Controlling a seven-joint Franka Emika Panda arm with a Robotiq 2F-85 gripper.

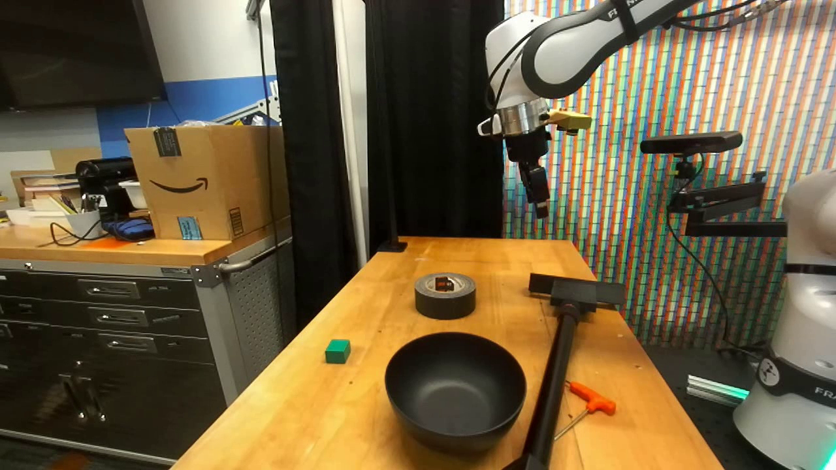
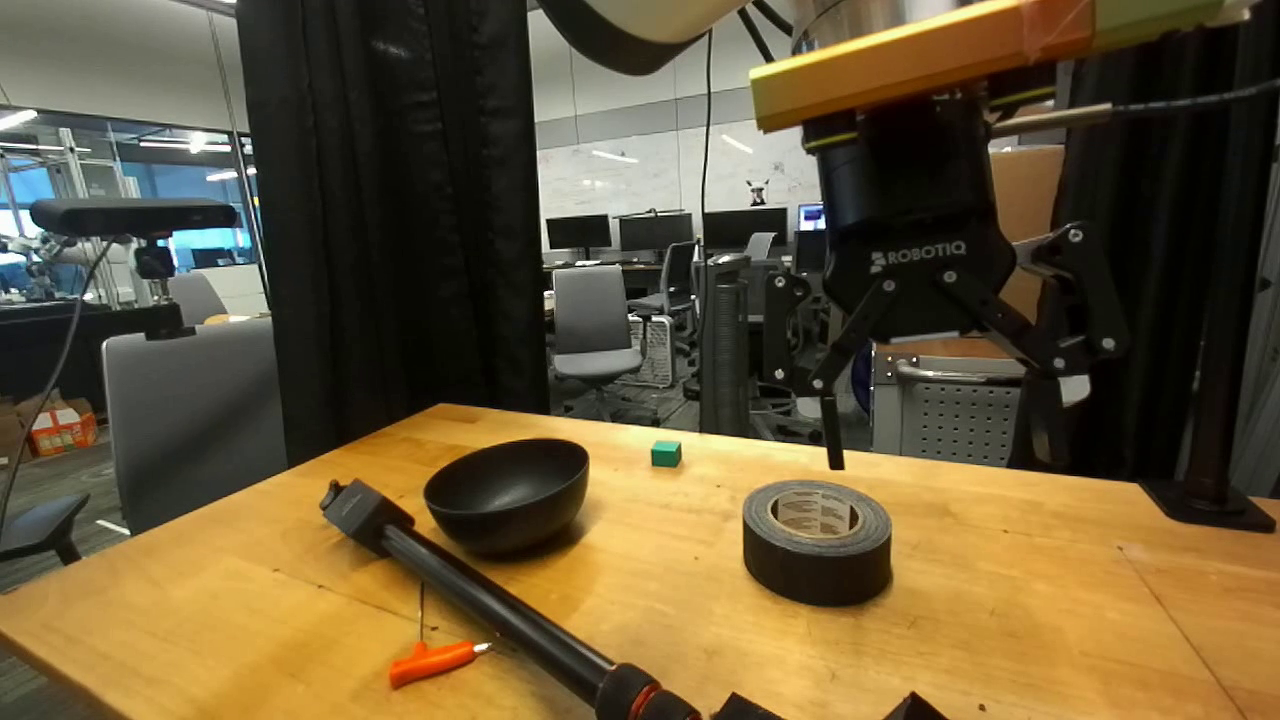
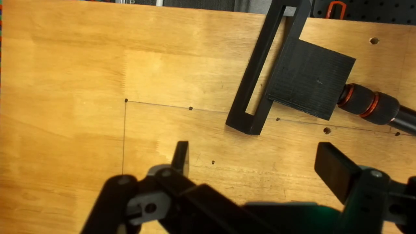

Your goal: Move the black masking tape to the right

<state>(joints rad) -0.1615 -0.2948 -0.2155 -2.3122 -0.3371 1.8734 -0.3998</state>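
In the wrist view the bottom edge cuts off the base of my black two-fingered gripper [image 3: 253, 156], and its fingers [image 3: 336, 172] are blurred. In an exterior view one finger [image 1: 537, 186] hides the other. The top edge crops my white arm [image 1: 578, 55] in both exterior views. The lettering inside the thick round roll of black masking tape [image 2: 817, 575] is too small for me to read. Every view cuts off part of the long black T-shaped tool [image 3: 312, 78]. I cannot tell whether the metal shank [image 1: 571, 424] of the orange-handled hex key [image 1: 591, 397] ends beside the tool's pole [image 1: 555, 375] or passes behind it.
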